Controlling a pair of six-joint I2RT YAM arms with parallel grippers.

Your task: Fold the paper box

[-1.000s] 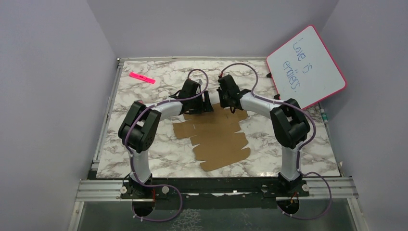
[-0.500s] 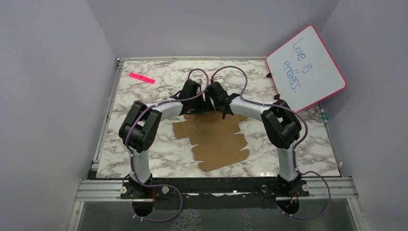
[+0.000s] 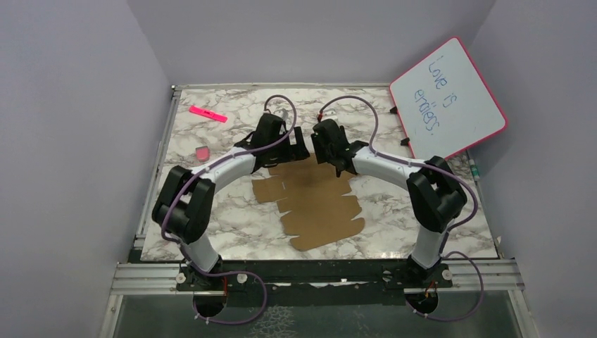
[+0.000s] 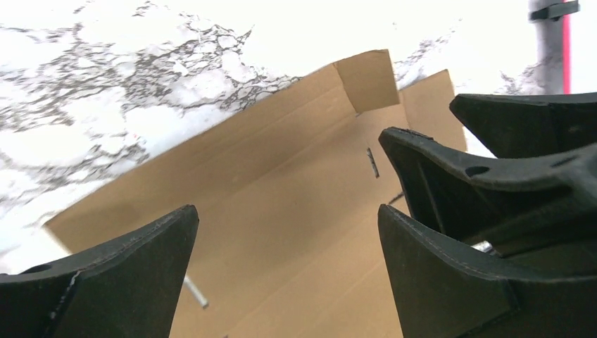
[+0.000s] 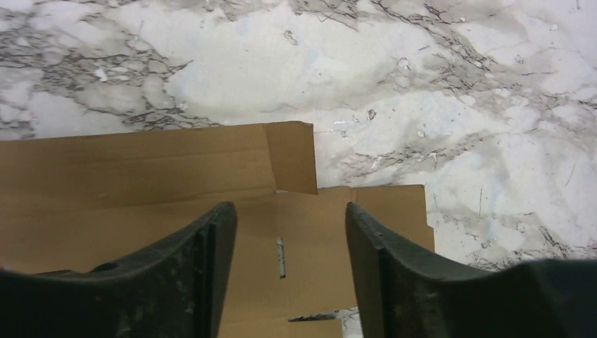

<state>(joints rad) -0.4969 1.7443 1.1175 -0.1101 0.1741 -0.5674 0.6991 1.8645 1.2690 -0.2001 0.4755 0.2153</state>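
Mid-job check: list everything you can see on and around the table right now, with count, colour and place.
paper box: one, brown cardboard, unfolded sheet at the table's centre, its far edge below both grippers
marker: one, bright pink, far left of the table
small block: one, pink, left side, nearer than the marker; I cannot tell what it is
whiteboard: one, white with pink frame and blue handwriting, leaning at the far right corner
table: one, white and grey marble pattern
left gripper: one, black, open above the sheet
right gripper: one, black, open above the sheet
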